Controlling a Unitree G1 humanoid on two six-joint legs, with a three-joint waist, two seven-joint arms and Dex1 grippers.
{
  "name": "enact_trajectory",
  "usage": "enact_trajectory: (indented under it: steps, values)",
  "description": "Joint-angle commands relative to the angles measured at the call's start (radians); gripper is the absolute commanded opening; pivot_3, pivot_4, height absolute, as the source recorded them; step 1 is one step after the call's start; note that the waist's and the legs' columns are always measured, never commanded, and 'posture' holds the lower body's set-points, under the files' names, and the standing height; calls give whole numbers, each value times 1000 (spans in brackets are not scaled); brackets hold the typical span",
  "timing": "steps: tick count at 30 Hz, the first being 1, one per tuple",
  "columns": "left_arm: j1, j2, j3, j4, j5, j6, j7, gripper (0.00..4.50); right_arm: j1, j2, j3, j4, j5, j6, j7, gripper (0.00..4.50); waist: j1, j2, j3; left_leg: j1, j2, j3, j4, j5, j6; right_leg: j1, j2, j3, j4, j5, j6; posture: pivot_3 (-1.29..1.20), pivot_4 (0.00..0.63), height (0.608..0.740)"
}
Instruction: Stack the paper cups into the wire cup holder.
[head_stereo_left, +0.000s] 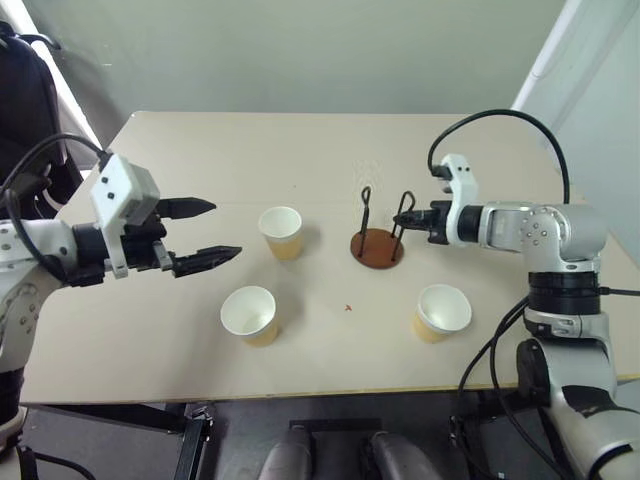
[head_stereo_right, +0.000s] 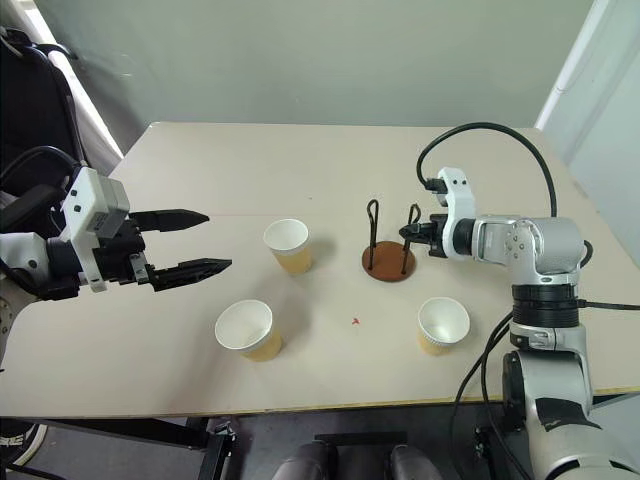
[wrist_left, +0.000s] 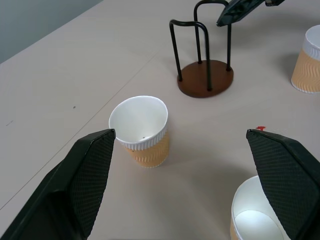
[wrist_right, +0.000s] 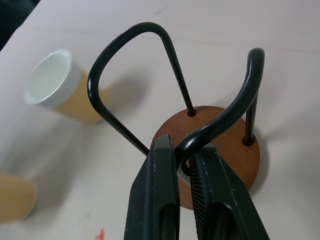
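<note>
Three tan paper cups stand upright on the table: one (head_stereo_left: 281, 232) left of the wire cup holder (head_stereo_left: 377, 248), one (head_stereo_left: 249, 314) nearer the front edge, and one (head_stereo_left: 441, 311) at the front right. The holder is a brown disc with black wire loops. My right gripper (wrist_right: 186, 160) is shut on the top of the holder's right-hand loop (wrist_right: 235, 107), reaching in from the right (head_stereo_left: 404, 220). My left gripper (head_stereo_left: 226, 229) hovers open above the table, left of the two left cups, with nothing between its fingers. The nearest cup (wrist_left: 141, 131) lies ahead of it.
The beige table (head_stereo_left: 200, 150) has bare surface behind the holder and along its left side. A small red speck (head_stereo_left: 347, 308) lies between the front cups. A black bag (head_stereo_left: 25, 100) sits off the table's far left corner.
</note>
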Motion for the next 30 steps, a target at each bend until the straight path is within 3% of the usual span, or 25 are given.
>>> enact_trajectory:
  steps: [1, 12, 30]
  values:
    - [-3, 12, 15, -19, 6, -18, 1, 4500, -31, -36, 29, -85, 66, 68, 54, 20, 0, 0, 0, 0, 0, 0, 0, 0, 0, 0, 0, 0, 0, 0, 0, 0, 150, 740]
    - [9, 17, 13, -24, 6, -17, -6, 4500, 116, 34, 55, -416, 217, 244, 36, 20, -2, -1, -1, 0, 0, 0, -1, 1, -1, 0, 0, 0, 0, -1, -1, 0, 150, 740]
    - [-30, 20, -18, 7, 33, -42, -28, 4500, 238, -93, 226, -473, 135, -81, 74, 20, -3, -2, -1, 3, 1, 0, 0, 4, -1, 2, 0, 0, 2, 1, -3, 0, 150, 740]
